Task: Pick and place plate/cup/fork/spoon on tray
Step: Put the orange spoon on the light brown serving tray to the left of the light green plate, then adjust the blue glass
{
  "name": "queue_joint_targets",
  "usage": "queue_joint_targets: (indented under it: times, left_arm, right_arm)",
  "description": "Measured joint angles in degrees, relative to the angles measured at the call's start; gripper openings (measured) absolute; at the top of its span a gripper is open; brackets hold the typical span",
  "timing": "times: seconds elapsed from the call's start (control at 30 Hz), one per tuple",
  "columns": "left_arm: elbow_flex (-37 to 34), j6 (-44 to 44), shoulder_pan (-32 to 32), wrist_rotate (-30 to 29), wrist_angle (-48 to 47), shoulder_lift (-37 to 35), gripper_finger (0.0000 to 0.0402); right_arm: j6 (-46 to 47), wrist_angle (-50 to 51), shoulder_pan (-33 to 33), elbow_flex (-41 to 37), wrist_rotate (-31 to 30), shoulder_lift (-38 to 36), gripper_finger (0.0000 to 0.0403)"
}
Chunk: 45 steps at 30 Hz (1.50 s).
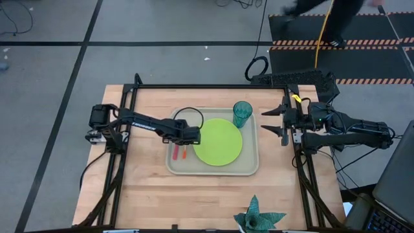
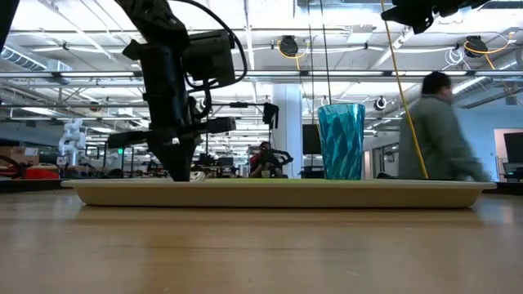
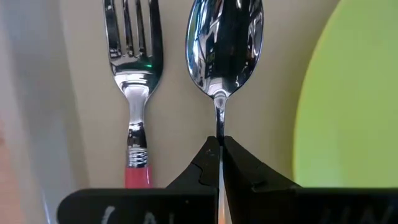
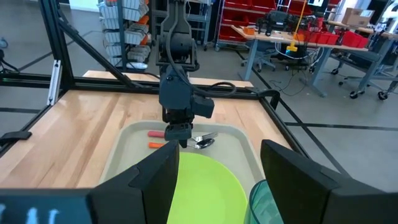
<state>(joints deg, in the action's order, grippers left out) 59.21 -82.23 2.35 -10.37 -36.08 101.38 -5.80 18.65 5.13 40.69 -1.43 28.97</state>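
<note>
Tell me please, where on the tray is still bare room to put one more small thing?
The tray is bare along its near edge below the plate, and in the near-right corner. The left side is crowded: the fork and spoon lie together there, with the left gripper shut on the spoon. The right gripper waits open, off the tray.

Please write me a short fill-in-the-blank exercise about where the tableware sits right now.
1. The left tool is shut on the ____ handle.
2. The fork lies beside the spoon on the ____.
3. The cup stands on the tray beside the ____.
4. The right tool is ____, off the tray.

Answers: spoon's; tray; plate; open
</note>
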Motion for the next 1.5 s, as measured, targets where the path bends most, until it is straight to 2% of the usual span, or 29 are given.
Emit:
queue_joint_targets:
  times: [0.17,0.5,0.9,1.03,1.13,1.27,1.37,1.43,1.5]
  left_arm:
    - [-0.51,-0.82,0.2,-0.16,0.18,0.0,0.0007]
    - [-0.51,0.26,0.42,-0.2,2.12,0.0,0.0063]
    - [-0.51,1.52,1.6,0.33,1.96,-0.11,0.0066]
    - [-0.51,4.04,2.36,3.41,0.9,-2.25,0.0067]
    - [-0.51,4.8,2.56,3.44,-0.35,-5.12,0.0067]
    - [-0.51,6.96,2.24,-0.59,-0.48,-10.69,0.0067]
    - [-0.51,11.2,1.04,-7.37,2.29,-15.16,0.0067]
    - [-0.49,17.25,-0.21,-12.98,6.82,-17.69,0.0067]
    - [-0.51,27.14,-1.59,-17.73,13.36,-19.71,0.0067]
  right_arm:
    - [0.0,-0.08,0.0,0.0,0.01,0.5,0.0219]
    - [0.0,-0.16,0.0,0.0,0.02,0.72,0.0219]
    - [-0.34,-0.13,0.0,0.0,0.02,0.72,0.0219]
    - [-0.44,-0.11,0.02,0.0,0.02,0.7,0.0219]
    - [-0.87,-0.15,0.01,0.0,0.02,0.7,0.0219]
    - [-1.29,-0.34,0.0,0.0,0.02,0.7,0.0219]
    - [-1.55,-0.2,0.0,0.0,0.0,0.72,0.0219]
    - [-1.53,-0.31,0.01,-0.39,0.02,0.72,0.0219]
    - [-0.99,-1.55,0.0,-1.81,0.02,0.67,0.0219]
